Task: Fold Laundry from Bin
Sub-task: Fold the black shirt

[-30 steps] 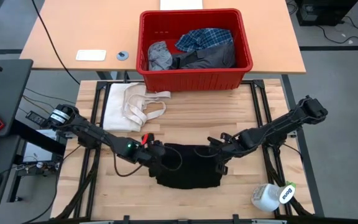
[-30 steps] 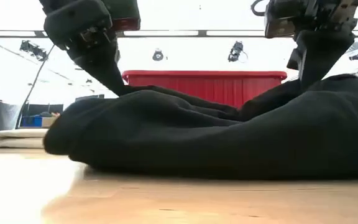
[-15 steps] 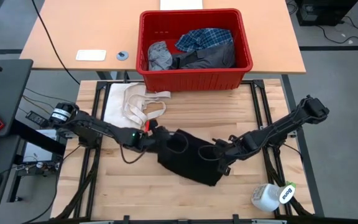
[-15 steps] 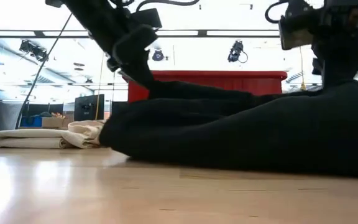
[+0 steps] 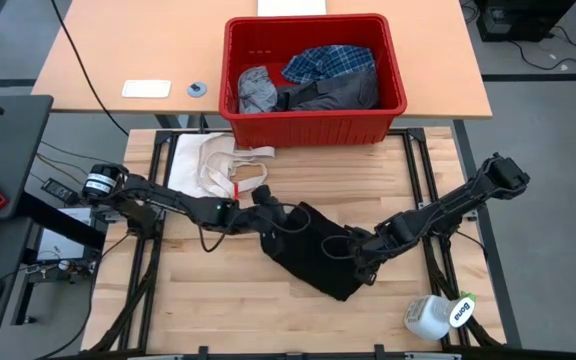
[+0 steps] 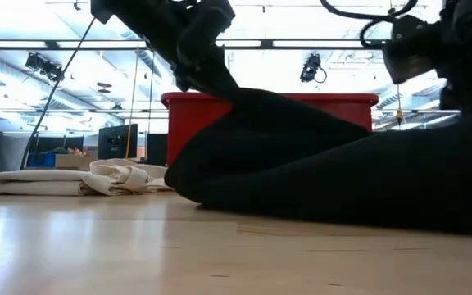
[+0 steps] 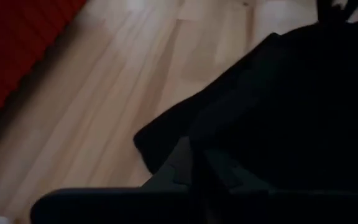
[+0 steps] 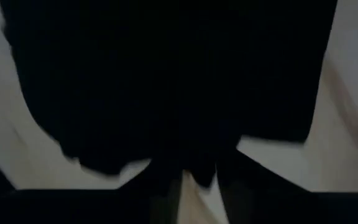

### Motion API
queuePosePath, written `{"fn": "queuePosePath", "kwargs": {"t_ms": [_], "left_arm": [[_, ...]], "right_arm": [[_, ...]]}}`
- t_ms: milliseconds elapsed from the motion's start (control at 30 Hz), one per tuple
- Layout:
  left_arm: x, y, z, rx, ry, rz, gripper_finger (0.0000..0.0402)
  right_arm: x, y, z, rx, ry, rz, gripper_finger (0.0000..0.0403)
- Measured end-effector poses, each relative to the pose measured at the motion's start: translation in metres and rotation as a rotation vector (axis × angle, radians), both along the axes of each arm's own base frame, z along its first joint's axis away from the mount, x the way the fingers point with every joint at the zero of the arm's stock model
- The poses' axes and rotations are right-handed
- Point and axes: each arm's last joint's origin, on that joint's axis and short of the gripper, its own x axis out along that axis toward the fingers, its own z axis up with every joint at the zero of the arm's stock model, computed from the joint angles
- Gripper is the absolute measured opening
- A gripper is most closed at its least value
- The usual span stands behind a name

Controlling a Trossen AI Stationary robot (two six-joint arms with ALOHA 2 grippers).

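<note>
A large black garment [image 5: 313, 250] lies crumpled and slanting on the wooden table [image 5: 228, 310]. My left gripper [image 5: 268, 213] is shut on its far left corner. My right gripper [image 5: 361, 258] points down at the garment's right edge; in the right wrist view its fingers [image 8: 229, 180] stand apart, with a tip of black cloth [image 8: 197, 171] between them. The red bin [image 5: 313, 120] stands at the table's far edge. In it lie a plaid shirt [image 5: 328, 62], a light grey garment [image 5: 256, 90] and a dark grey one [image 5: 343, 92]. My left gripper pinches the black garment's far left corner [image 6: 234, 88] between its two fingers, slanting down from the table's left. That corner is raised off the table, and the cloth slopes down from it to the part that lies flat. Whether my right gripper touches the cloth between its fingers, I cannot tell.
A cream-white cloth with strap loops [image 5: 213, 170] lies at the far left of the table, close to my left arm. A white bottle [image 5: 438, 315] lies on its side at the near right corner. Bare wood shows along the near edge.
My left gripper has gone toward the far edge and a little right, rising slightly, still shut on the garment's corner. The black garment's left part has been drawn along with it, so the cloth now lies slanting instead of square. My right gripper has shifted slightly toward the near edge and rolled.
</note>
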Motion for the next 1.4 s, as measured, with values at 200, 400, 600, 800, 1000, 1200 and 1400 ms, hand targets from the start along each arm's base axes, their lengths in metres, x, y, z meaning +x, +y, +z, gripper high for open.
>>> {"fn": "queuePosePath", "kwargs": {"t_ms": [200,400,600,800,1000,1200,1400], "left_arm": [[0.003,-0.006,-0.007,-0.012,0.015,-0.030,0.0012],[0.003,-0.012,-0.010,-0.023,0.025,-0.067,0.0012],[0.003,-0.013,-0.009,-0.018,0.025,-0.074,0.0012],[0.005,-0.013,-0.006,0.040,0.003,-0.119,0.0012],[0.009,-0.015,-0.002,0.035,-0.042,-0.186,0.0012],[0.011,-0.016,-0.008,0.020,-0.031,-0.210,0.0012],[0.018,-0.017,-0.019,-0.006,-0.026,-0.193,0.0012]], "right_arm": [[-0.007,0.002,0.009,0.098,0.056,-0.034,0.0185],[-0.019,-0.002,0.035,0.046,-0.094,-0.177,0.0208],[-0.025,-0.022,0.049,-0.229,-0.283,-0.333,0.0197],[-0.001,-0.062,0.025,-0.332,-0.233,-0.312,0.0183],[0.040,-0.106,0.002,-0.334,-0.290,-0.223,0.0175],[0.068,-0.143,-0.028,-0.285,-0.335,-0.167,0.0166],[0.079,-0.152,-0.058,-0.235,-0.290,-0.094,0.0153]]}}
